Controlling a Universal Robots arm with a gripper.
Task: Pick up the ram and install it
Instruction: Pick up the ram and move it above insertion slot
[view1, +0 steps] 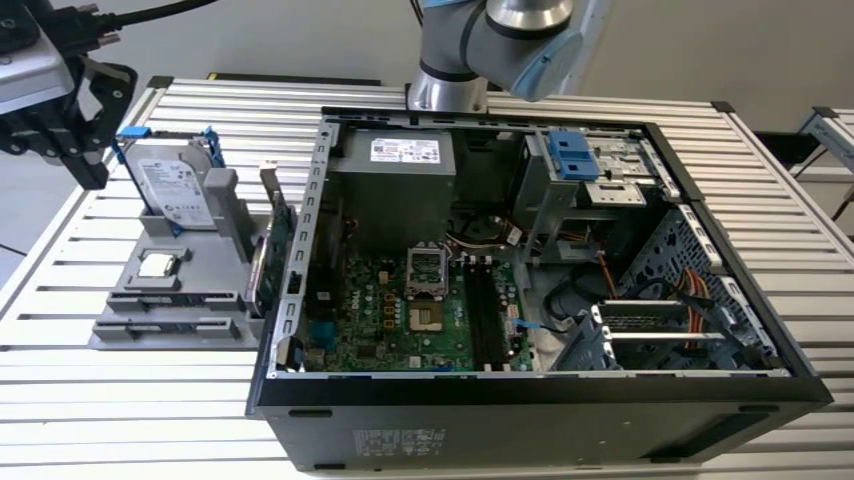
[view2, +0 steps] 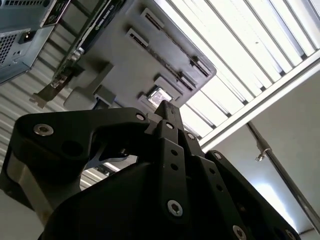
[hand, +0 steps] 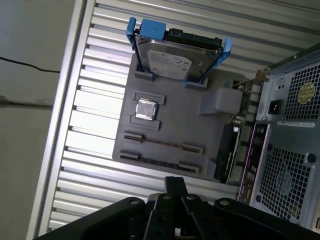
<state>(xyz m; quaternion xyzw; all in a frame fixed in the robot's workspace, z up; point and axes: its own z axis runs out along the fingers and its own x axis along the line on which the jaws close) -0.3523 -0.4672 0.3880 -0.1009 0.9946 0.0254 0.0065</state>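
Currently, the gripper (hand: 175, 182) hangs above the gray tray (hand: 192, 125), fingers pressed together and clear of the tray.

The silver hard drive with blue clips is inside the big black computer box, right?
Not inside. The silver hard drive with blue clips stands in the flat grey holder tray on the slatted metal table, beside the big black computer box, as the exterior view shows.

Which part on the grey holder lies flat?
The small square silver chip; the hard drive leans upright and the green card stands on edge.
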